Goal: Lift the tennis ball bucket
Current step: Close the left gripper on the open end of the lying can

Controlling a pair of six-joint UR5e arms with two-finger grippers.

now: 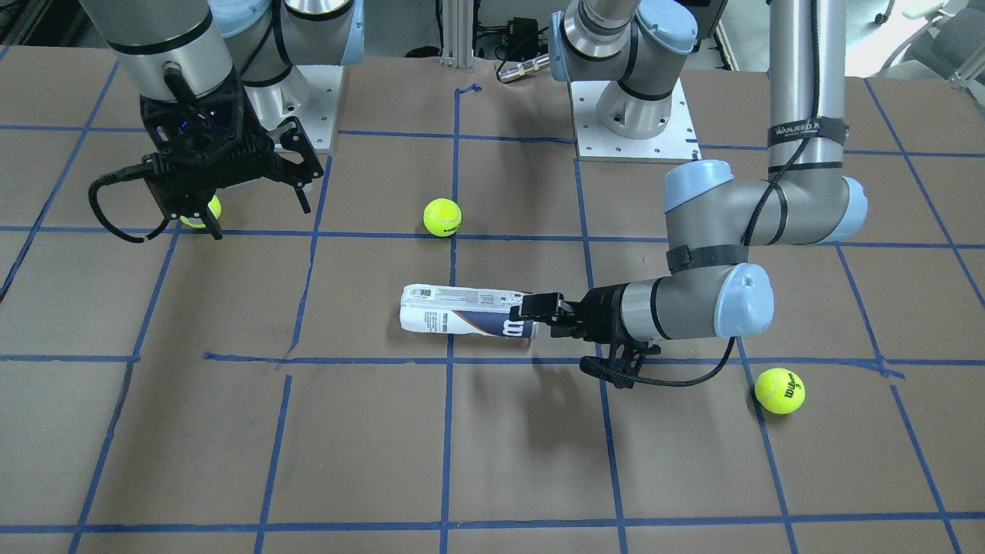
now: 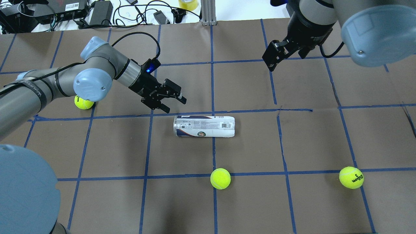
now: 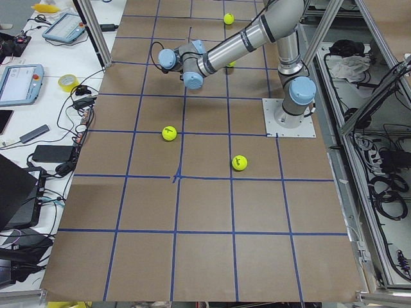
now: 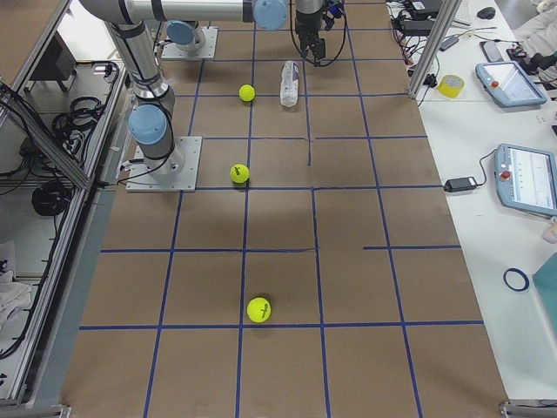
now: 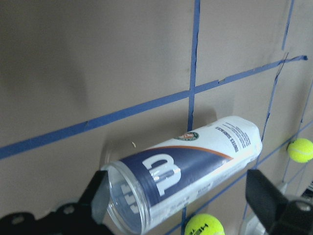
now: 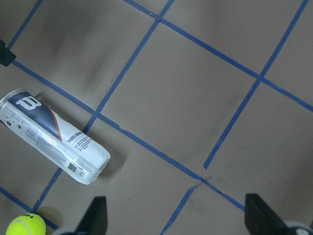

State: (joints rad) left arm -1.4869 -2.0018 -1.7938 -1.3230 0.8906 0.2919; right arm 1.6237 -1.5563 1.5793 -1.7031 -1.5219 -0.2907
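Note:
The tennis ball bucket [image 2: 204,126] is a clear can with a white and navy label. It lies on its side mid-table and also shows in the front view [image 1: 465,312]. My left gripper [image 2: 175,104] is open and sits low by the can's open end, not touching it. In the left wrist view the can [image 5: 195,166] lies between and beyond the spread fingers [image 5: 98,196]. My right gripper [image 1: 258,215] is open and empty, hanging above the table well away from the can. The right wrist view shows the can [image 6: 54,134] far below.
Three loose tennis balls lie on the brown paper: one on the robot's side of the can [image 2: 220,178], one at the right [image 2: 351,177], one under my left arm's elbow [image 2: 84,102]. Blue tape lines grid the table. Cables lie beyond the far edge [image 2: 97,13].

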